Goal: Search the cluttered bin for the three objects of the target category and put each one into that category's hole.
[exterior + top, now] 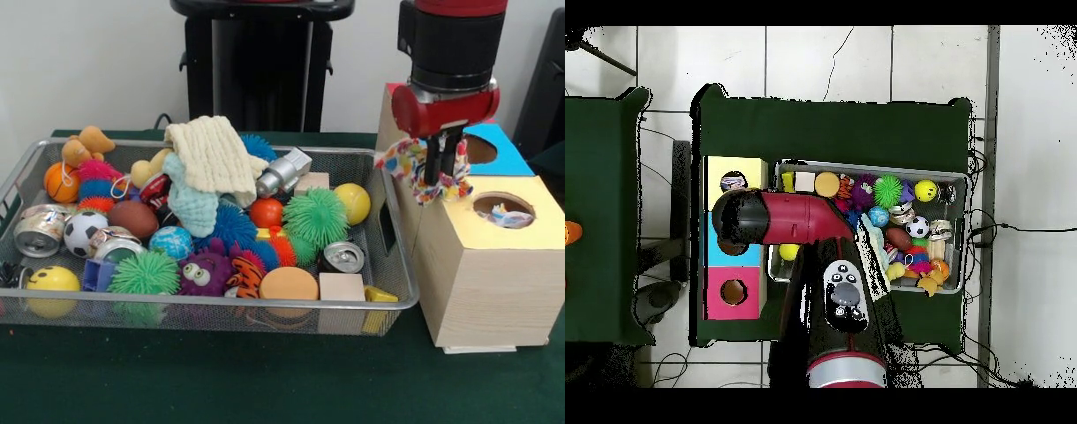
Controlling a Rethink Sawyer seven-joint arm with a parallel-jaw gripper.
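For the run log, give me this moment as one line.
pincer: shut on patterned cloth | position: above wooden box, between blue hole and yellow hole | yellow hole: cloth already inside | wire bin: still cluttered

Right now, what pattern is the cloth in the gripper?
White cloth with multicoloured dots, clearest in the front view.

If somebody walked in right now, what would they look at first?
Probably the big red and black arm hanging over the wooden box, its fingers shut on a spotty, colourful cloth above the holes. Next comes the wire bin beside the box, crammed with toys: a spiky green ball near the middle and a yellow smiley ball in the front corner.
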